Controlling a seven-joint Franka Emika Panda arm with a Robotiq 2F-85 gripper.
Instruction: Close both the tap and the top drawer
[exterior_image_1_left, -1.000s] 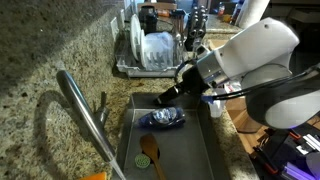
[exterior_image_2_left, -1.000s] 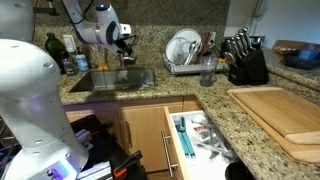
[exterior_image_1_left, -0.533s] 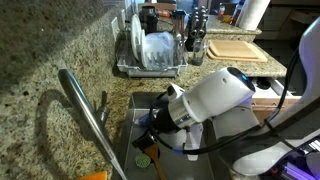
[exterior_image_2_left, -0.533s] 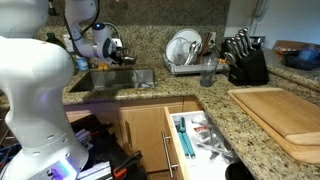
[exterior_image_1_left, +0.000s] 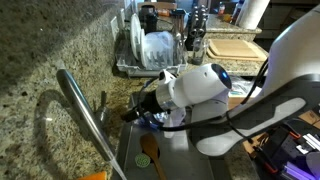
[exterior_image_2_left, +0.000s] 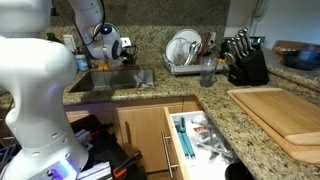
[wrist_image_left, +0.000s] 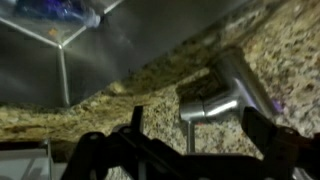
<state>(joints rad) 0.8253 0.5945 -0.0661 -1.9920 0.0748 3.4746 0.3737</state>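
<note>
The steel tap (exterior_image_1_left: 84, 111) curves over the sink in an exterior view, with its small lever (exterior_image_1_left: 102, 102) on the granite beside it. My gripper (exterior_image_1_left: 131, 113) hangs just right of that lever, at the sink's back edge. In the wrist view the tap's silver base (wrist_image_left: 214, 98) and a thin rod under it lie between my open fingers (wrist_image_left: 200, 138), with nothing gripped. The top drawer (exterior_image_2_left: 196, 140) stands pulled out under the counter, with cutlery inside. My gripper (exterior_image_2_left: 124, 55) is far from it, over the sink's rear.
The sink (exterior_image_1_left: 196, 158) holds a blue item (exterior_image_1_left: 158, 119) and a wooden spoon (exterior_image_1_left: 149, 150). A dish rack (exterior_image_1_left: 152, 52) with plates stands behind it. A knife block (exterior_image_2_left: 244, 58) and a cutting board (exterior_image_2_left: 280, 115) are on the counter to the right.
My arm has swung from above the sink's middle towards the tap side, bringing the gripper close to the lever. The drawer has not moved.
</note>
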